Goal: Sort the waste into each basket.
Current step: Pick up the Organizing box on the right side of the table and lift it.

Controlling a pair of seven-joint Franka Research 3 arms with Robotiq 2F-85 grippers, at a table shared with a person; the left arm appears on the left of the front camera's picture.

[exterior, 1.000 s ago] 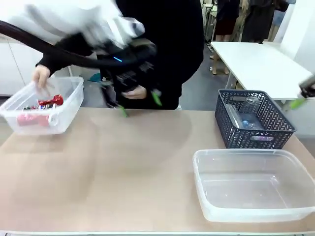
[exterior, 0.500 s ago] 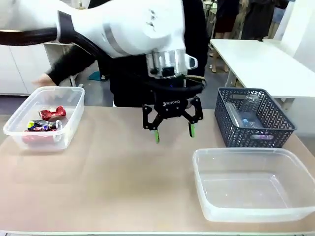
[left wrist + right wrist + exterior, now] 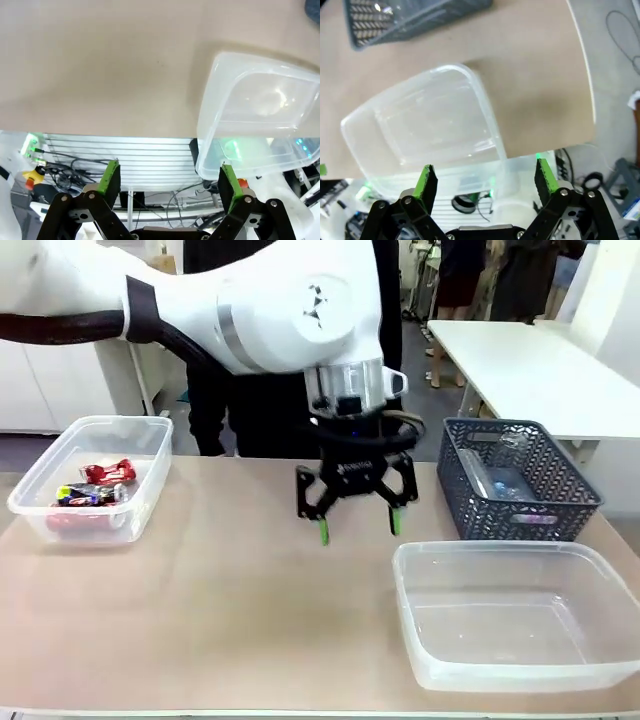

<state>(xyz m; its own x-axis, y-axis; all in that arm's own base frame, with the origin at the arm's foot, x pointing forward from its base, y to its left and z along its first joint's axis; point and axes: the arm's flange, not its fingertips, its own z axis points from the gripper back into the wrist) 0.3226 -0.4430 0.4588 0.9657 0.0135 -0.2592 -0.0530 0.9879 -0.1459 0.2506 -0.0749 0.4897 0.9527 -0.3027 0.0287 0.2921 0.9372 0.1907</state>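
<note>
- Arm L: left gripper [image 3: 359, 529] hangs above the middle of the table [image 3: 220, 610], nearer the near edge, fingers pointing down, clear of the surface
- Its jaws stand wide apart; in the left wrist view the green pads [image 3: 111, 176] frame the table's near edge, gripping nothing
- Arm R: right gripper [image 3: 485, 176] is over the near right corner, jaws likewise spread wide, holding nothing
- left tub [image 3: 150, 465] sits at the far left corner; in it a crushed red can [image 3: 108, 472] and coloured wrappers [image 3: 82, 497], with more red below, seen blurred through the wall
- right tub [image 3: 500, 552] sits at the near right corner, long side along the near edge, directly under the right gripper
- Dark lattice basket [image 3: 520, 515] stands at the far right edge, just behind the right tub; clear plastic [image 3: 495, 482] lies inside, kind unclear
- A person [image 3: 250, 410] in dark clothes stands behind the far edge, partly hidden by the left arm
</note>
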